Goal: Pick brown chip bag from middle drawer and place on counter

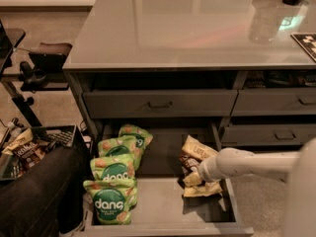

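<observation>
The brown chip bag (196, 152) is crumpled at the right side of the open middle drawer (163, 206), cream bands showing. My white arm reaches in from the right. The gripper (194, 174) is down on the bag's middle, and its end is hidden against the bag. The bag is being lifted off the drawer floor. The glossy grey counter (187, 28) spans the top of the view above the drawers.
Several green "dang" bags (112, 201) fill the drawer's left side. A shut drawer (158, 102) sits just above, and narrower drawers (274, 132) are at the right. A clear container (261, 19) and a checkered board (306, 41) stand on the counter's right. A dark bag (34, 196) and clutter sit on the floor at the left.
</observation>
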`<state>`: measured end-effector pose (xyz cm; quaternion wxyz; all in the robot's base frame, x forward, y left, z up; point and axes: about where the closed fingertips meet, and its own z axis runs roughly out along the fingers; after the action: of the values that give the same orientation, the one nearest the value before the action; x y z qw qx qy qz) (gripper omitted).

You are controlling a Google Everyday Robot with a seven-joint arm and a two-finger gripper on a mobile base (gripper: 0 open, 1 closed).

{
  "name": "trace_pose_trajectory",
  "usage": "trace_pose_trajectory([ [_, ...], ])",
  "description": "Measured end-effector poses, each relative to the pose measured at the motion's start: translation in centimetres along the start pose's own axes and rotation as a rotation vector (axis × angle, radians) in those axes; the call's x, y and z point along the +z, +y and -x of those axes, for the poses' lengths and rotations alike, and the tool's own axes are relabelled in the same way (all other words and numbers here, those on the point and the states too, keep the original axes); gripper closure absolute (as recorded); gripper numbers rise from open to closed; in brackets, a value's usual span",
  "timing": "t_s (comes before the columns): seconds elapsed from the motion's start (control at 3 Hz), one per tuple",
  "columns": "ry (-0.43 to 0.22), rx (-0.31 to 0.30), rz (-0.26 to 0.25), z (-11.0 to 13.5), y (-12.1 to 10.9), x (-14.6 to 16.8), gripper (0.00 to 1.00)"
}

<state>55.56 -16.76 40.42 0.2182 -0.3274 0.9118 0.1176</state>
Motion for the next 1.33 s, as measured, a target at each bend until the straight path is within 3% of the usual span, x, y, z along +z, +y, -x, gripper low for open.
trace_pose_trajectory([
  [0.67, -0.094, -0.113, -0.003, 3.0, -0.2, -8.1, 1.0],
  [1.33, -0.166, -0.206, 0.109, 7.5, -2.1, -14.3, 1.0],
])
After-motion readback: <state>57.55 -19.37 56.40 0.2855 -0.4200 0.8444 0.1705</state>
